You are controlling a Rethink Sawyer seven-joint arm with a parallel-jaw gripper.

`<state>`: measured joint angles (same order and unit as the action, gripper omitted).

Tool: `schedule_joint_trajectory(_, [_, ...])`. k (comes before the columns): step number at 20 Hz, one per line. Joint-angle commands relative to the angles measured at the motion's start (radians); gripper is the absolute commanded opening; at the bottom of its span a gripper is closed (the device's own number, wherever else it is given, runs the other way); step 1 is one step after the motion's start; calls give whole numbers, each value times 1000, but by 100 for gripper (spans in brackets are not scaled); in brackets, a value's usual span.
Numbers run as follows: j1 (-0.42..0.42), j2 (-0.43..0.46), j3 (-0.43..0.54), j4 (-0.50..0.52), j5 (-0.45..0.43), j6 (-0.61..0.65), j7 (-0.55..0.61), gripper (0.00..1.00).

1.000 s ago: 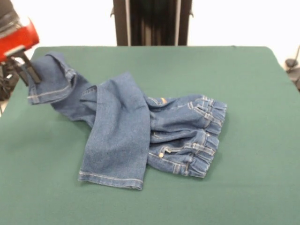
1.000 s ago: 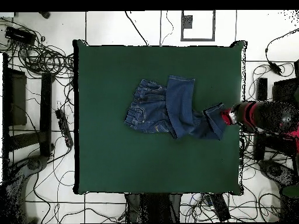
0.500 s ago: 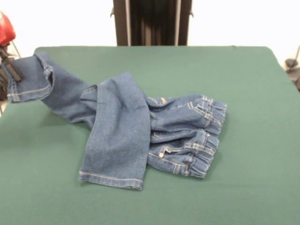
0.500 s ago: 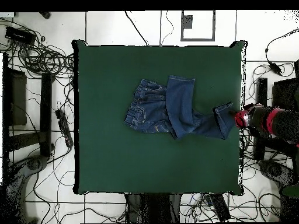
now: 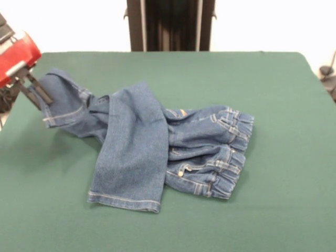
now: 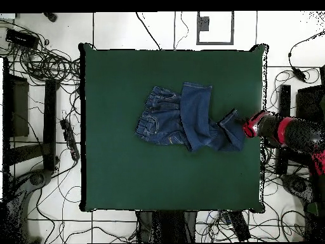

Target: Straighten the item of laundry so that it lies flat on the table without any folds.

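Observation:
The blue denim jeans [image 5: 157, 142] lie crumpled in the middle of the green table [image 5: 273, 105]. The elastic waistband is at the right in the front view. One leg is folded across the front with its hem near the table's near side. The other leg stretches left, its hem lifted off the cloth. My gripper [image 5: 39, 94] is shut on that leg's hem at the table's left side in the front view. In the overhead view the gripper [image 6: 244, 127] is at the right of the jeans [image 6: 181, 117], near the table's [image 6: 127, 178] right edge.
The robot pedestal [image 5: 169, 25] stands behind the table's far edge. Cables and equipment [image 6: 38, 70] lie on the floor around the table. The table's left edge in the front view is close to my gripper.
My gripper, holding the leg hem, swung outward to the table edge, then came back inward over the table. The held leg is now slacker and more bunched. The rest of the jeans stayed put.

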<state>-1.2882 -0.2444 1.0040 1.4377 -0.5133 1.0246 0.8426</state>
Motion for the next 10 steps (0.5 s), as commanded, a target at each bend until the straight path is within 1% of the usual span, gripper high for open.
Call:
schedule_joint_trajectory(1, [15, 115, 102, 12, 19, -16, -355, 0])
schedule_joint_trajectory(4, [11, 144, 133, -14, 50, 22, -379, 0])
schedule_joint_trajectory(10, [-7, 158, 150, -79, 76, 128, -457, 0])
